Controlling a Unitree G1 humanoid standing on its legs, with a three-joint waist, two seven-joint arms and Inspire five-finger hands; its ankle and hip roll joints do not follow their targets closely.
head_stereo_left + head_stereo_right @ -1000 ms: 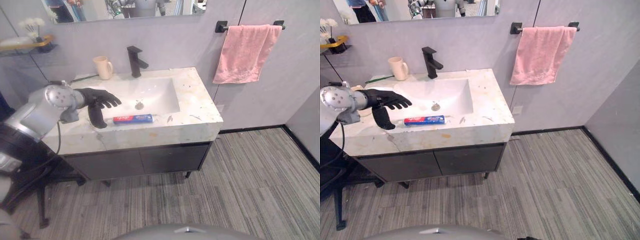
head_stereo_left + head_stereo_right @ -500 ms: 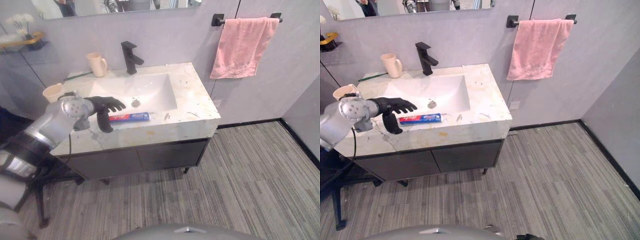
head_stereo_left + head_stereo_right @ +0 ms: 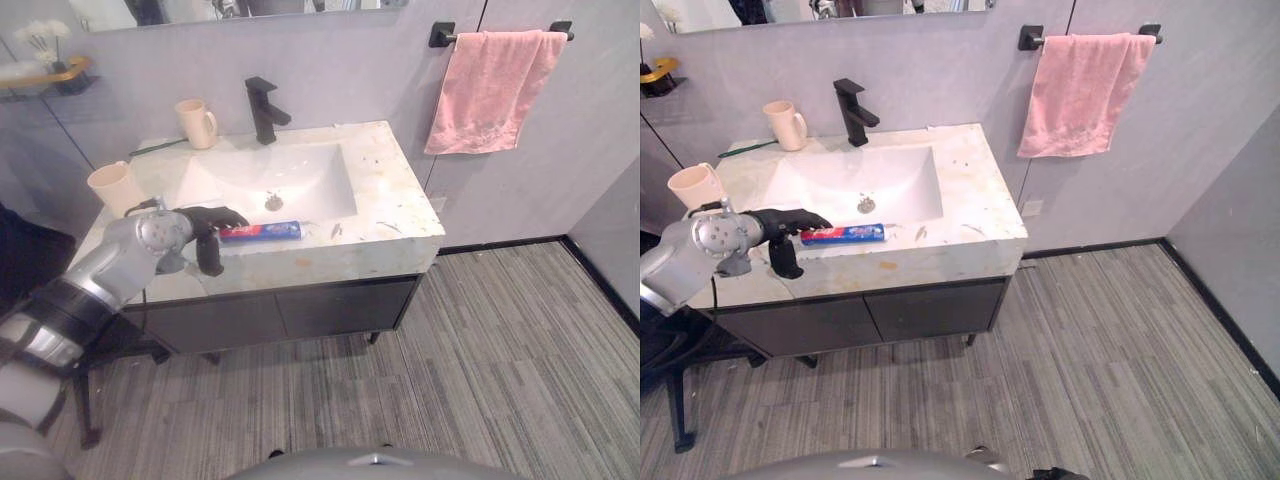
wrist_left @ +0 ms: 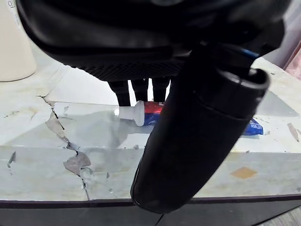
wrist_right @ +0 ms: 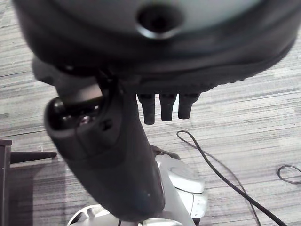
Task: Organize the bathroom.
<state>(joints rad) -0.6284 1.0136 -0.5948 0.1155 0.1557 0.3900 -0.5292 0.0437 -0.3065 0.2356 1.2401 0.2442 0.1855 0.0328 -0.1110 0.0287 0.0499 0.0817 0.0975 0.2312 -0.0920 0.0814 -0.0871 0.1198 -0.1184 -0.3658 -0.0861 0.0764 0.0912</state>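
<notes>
Fingers [image 4: 141, 88] of left hand [image 3: 205, 222] seemingly touch toothpaste [image 3: 262, 231]; wrist view shows cap [image 4: 131, 112].

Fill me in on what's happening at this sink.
The robot's left hand is reaching for a toothpaste tube lying on the front edge of the marble counter, just before the basin. Its fingers are open at the tube's capped end and have not closed on it. A cup stands at the counter's left, a mug by the black faucet. The right hand hangs idle over the floor.
</notes>
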